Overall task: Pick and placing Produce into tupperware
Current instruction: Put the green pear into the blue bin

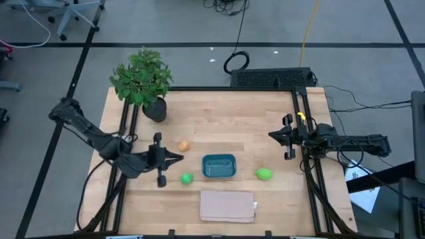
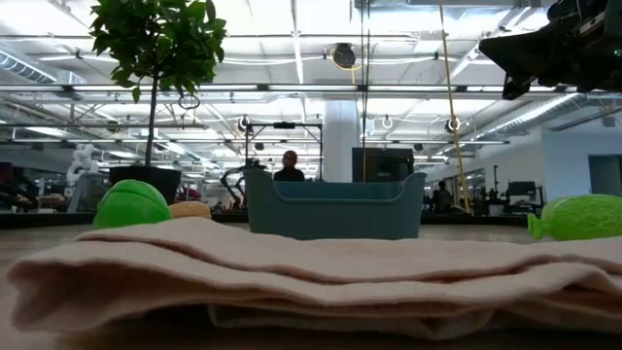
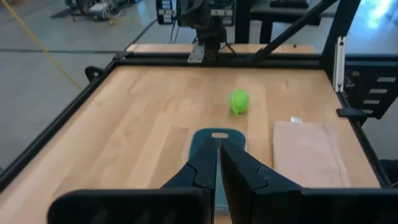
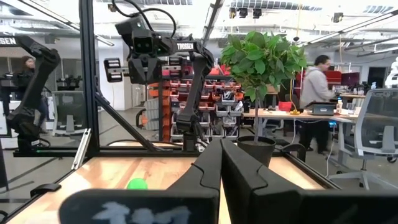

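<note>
The teal tupperware [image 1: 218,166] stands near the table's middle front, with nothing visible inside it. An orange-tan item [image 1: 184,146] lies on the wood to its far left. One green item [image 1: 186,178] lies left of it, and another green item [image 1: 264,174] lies right of it. My left gripper [image 1: 178,158] hovers shut and holding nothing, between the orange item and the left green one, pointing at the tupperware [image 3: 219,134]. My right gripper [image 1: 271,135] is shut and holding nothing, held high at the table's right side.
A folded beige cloth [image 1: 228,206] lies at the front edge, in front of the tupperware. A potted plant [image 1: 143,79] stands at the far left corner. Black frame rails [image 1: 307,166] run along the table's left and right sides. People show in the room beyond.
</note>
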Robot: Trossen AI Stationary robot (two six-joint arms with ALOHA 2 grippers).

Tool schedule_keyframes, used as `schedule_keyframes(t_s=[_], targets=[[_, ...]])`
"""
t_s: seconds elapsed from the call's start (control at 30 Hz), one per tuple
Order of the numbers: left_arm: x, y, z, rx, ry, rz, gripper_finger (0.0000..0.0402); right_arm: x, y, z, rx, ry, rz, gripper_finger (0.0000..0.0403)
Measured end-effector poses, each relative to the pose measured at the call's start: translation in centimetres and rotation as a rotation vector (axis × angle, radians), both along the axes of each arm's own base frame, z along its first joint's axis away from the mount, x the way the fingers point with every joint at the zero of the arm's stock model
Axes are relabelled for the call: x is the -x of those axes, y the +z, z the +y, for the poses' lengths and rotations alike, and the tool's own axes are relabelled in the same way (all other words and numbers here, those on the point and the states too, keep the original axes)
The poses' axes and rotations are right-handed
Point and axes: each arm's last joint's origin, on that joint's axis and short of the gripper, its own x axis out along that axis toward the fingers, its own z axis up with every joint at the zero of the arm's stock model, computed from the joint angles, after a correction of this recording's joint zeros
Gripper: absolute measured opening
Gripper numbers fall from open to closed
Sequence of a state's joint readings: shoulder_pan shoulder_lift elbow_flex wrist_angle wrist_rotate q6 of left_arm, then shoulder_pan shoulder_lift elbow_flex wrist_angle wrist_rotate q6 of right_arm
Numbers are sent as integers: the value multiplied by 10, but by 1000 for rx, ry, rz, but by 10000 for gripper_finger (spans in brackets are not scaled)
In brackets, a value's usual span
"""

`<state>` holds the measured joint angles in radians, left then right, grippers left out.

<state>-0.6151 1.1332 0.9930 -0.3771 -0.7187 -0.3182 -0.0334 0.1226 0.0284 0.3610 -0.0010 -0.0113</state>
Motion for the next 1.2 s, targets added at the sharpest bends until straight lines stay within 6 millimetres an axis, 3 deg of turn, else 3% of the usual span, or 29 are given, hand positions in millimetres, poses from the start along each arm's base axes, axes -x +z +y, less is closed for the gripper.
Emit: schedule_keyframes(t_s=[0.3, 0.67, 0.87, 1.2], targets=[[-17, 23, -4, 47, -53, 37, 26, -1, -4, 0, -1, 0, 40, 0], [-45, 43, 10, 160, -19, 366, 26, -1, -4, 0, -27, 6, 44, 0], [-61, 38, 16, 272, -79, 526, 26, -1, -4, 0, -22, 5, 36, 0], [-84, 1, 26, 328, -3, 810, 26, -1, -4, 0, -19, 4, 40, 0]])
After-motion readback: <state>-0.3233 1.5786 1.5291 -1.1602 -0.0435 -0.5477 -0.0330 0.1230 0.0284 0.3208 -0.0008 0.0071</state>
